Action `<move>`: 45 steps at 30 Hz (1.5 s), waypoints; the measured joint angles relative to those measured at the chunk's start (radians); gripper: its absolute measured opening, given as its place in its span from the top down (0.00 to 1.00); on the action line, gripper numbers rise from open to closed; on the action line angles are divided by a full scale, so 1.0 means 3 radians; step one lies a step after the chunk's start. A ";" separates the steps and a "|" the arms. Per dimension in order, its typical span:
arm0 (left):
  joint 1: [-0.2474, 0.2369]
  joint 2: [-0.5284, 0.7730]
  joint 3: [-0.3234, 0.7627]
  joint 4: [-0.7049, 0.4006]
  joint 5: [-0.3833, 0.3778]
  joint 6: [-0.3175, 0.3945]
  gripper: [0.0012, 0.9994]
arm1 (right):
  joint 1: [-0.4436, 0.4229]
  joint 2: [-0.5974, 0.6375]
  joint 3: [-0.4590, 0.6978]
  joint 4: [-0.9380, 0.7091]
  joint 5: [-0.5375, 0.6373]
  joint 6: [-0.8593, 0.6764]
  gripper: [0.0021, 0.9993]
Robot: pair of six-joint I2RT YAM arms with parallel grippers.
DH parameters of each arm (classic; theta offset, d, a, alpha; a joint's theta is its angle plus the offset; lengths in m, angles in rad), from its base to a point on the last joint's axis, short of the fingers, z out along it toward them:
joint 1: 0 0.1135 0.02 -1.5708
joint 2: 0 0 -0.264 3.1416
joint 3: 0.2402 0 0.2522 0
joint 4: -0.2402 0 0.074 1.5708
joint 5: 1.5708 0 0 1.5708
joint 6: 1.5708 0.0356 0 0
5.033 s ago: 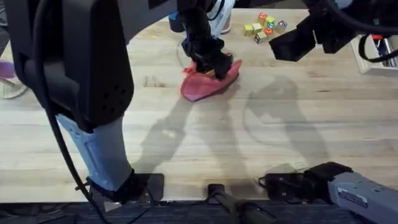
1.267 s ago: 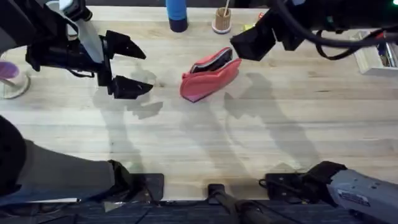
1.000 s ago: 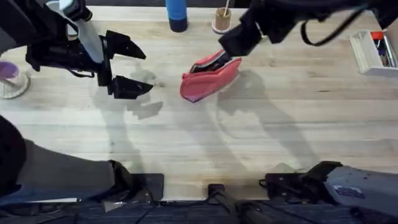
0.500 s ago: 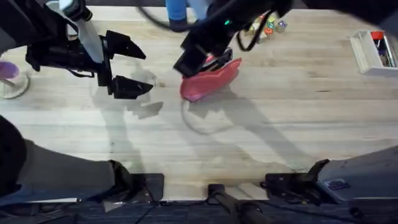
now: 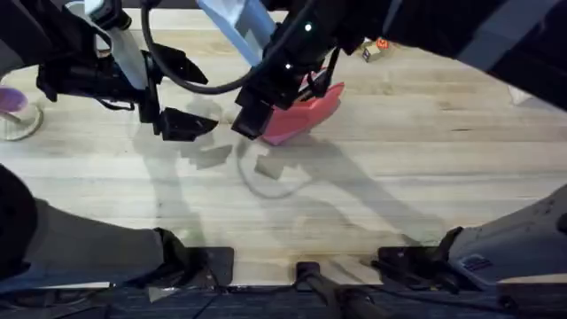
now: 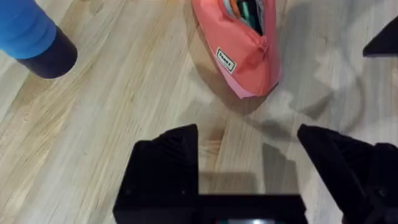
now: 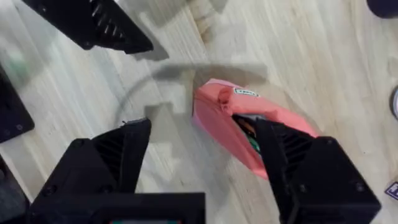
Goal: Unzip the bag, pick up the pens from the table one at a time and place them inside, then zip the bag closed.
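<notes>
The pink bag [image 5: 310,111] lies on the table [image 5: 399,177], its zipper open. In the left wrist view, pen ends [image 6: 239,9] show inside the bag's [image 6: 242,53] opening. My right gripper [image 5: 255,113] has reached across and hovers open over the bag's left end. In the right wrist view its fingers [image 7: 115,155] straddle that end of the bag [image 7: 221,121] without touching it. My left gripper [image 5: 188,97] stands open to the left of the bag, nothing between its fingers [image 6: 168,155].
A blue bottle [image 6: 31,34] stands at the table's back near the bag. Coloured blocks [image 5: 376,46] lie behind the bag. A purple-topped cup [image 5: 11,102] sits at the far left. Bare wood stretches in front of the bag.
The left gripper left the bag and pulled off to the left, then held still. The right arm swung leftward from the far right and now hangs over the bag's left end.
</notes>
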 joint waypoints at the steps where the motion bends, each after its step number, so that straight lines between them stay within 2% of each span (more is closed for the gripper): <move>1: 0.0000 0.0001 0.0000 0.0000 0.0000 0.0000 0.01 | 0.0001 0.0014 0.0000 -0.0003 -0.0001 0.0000 0.00; 15: 0.0000 0.0001 0.0000 0.0000 0.0000 0.0000 0.00 | -0.0003 0.0194 0.0003 0.0086 0.0000 0.0000 0.00; 29: 0.0000 0.0000 0.0000 0.0000 0.0000 0.0000 0.01 | -0.0018 0.0609 0.0006 0.0251 0.0001 -0.0025 0.00; 36: 0.0000 0.0001 0.0000 0.0000 0.0000 0.0000 0.00 | -0.0115 0.0783 0.0006 0.0258 0.0001 -0.0025 0.01; 39: 0.0000 0.0000 0.0000 0.0000 0.0000 0.0001 0.01 | -0.0156 0.0802 0.0006 0.0262 0.0001 -0.0034 0.10; 43: 0.0000 0.0001 0.0000 0.0000 0.0000 0.0001 0.01 | -0.0193 0.0800 0.0006 0.0262 0.0001 -0.0039 0.36; 45: 0.0000 0.0001 0.0000 0.0000 0.0000 0.0001 0.00 | -0.0200 0.0800 0.0006 0.0260 -0.0011 -0.0037 0.45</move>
